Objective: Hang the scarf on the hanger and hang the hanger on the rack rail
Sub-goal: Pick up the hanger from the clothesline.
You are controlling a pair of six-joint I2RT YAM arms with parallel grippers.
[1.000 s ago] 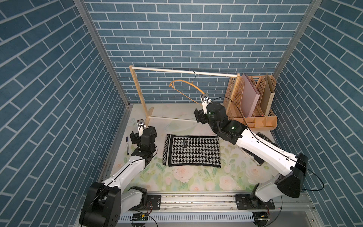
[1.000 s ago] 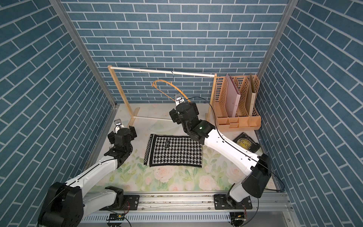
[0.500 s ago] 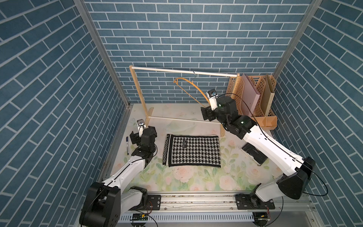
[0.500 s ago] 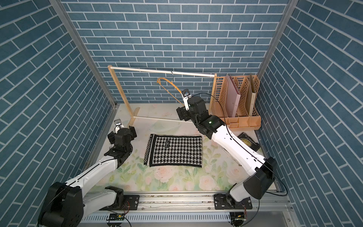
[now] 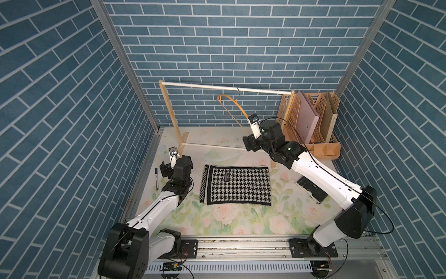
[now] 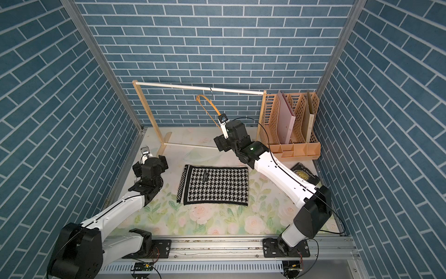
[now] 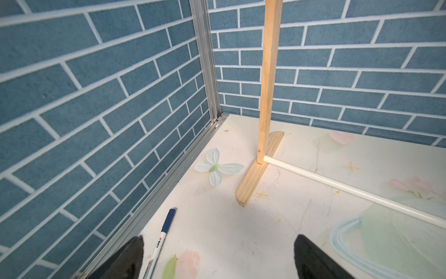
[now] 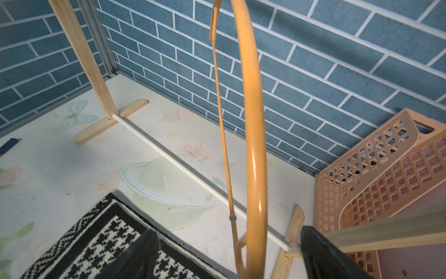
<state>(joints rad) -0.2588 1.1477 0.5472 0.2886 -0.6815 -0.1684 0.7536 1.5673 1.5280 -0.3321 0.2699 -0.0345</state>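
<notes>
The scarf point(image 5: 235, 186) point(image 6: 213, 184) lies flat and folded in the middle of the table, its zigzag end to the left; one corner of it point(image 8: 96, 241) appears in the right wrist view. The orange hanger point(image 5: 231, 106) point(image 6: 210, 106) hangs by its hook from the rack's rail, swung towards the right arm. My right gripper point(image 5: 251, 145) point(image 8: 231, 253) is open at the hanger's low end. The curved shoulder point(image 8: 253, 120) runs between its fingers with a gap on each side. My left gripper point(image 5: 176, 166) point(image 7: 218, 256) is open and empty, left of the scarf.
A pale wooden rack point(image 5: 217, 86) spans the back, with a foot point(image 7: 258, 174) and a low white bar. A peach file organizer point(image 5: 311, 125) stands at the back right. A dark book point(image 6: 305, 175) lies under the right arm. A pen point(image 7: 159, 244) lies by the left wall.
My right gripper swung right, then came back left and a little lower. The hanger has turned more edge-on. The left arm and the scarf have not moved.
</notes>
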